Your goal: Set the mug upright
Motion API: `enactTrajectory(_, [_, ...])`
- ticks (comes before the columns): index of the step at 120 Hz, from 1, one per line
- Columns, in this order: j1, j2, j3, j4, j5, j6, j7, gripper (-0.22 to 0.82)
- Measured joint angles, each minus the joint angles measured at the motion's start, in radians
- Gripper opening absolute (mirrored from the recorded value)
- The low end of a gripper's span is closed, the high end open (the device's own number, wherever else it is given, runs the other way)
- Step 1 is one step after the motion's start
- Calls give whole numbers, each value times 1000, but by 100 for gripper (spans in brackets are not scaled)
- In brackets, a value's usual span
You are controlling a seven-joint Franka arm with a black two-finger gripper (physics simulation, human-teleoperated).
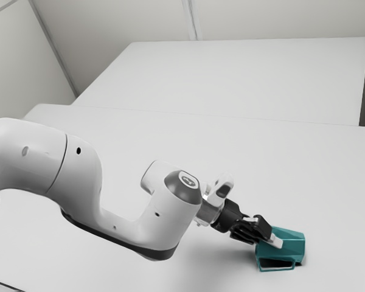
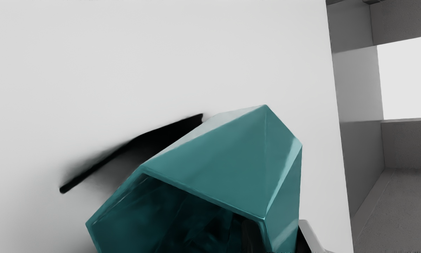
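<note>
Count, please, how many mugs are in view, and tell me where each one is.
1. The teal mug is tipped on its side at the pincer, toward the exterior view's right. Another could be hidden behind the arm.

1. You have a plain white table (image 1: 261,158), its far edge running nearly straight across the exterior view.
2. Past that edge, you see a second pale tabletop (image 1: 243,79).
3. Behind it stands a light grey back wall (image 1: 280,18) with a vertical seam (image 1: 191,21); toward the exterior view's left, a dark strip (image 1: 53,48) borders another pale wall (image 1: 18,55).
4. Off one table edge, your wrist view gives grey panels (image 2: 358,84), a bright white area (image 2: 407,80) and a grainy grey surface (image 2: 400,211).
5. Your light is soft and colourless.
</note>
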Motion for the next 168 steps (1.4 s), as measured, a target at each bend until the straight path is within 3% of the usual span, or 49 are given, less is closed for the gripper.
enactTrajectory(44, [-12, -38, 0, 7, 0, 6, 25, -16])
enactTrajectory(76, [-14, -190, 2, -10, 17, 10, 24, -17])
enactTrajectory(94, [-16, -243, 25, -7, 248, 11, -20, -17])
enactTrajectory(125, [68, -259, 280, 163, 952, -266, -194, -17])
enactTrajectory(168, [12, -214, 451, 296, 1363, -585, -424, -17])
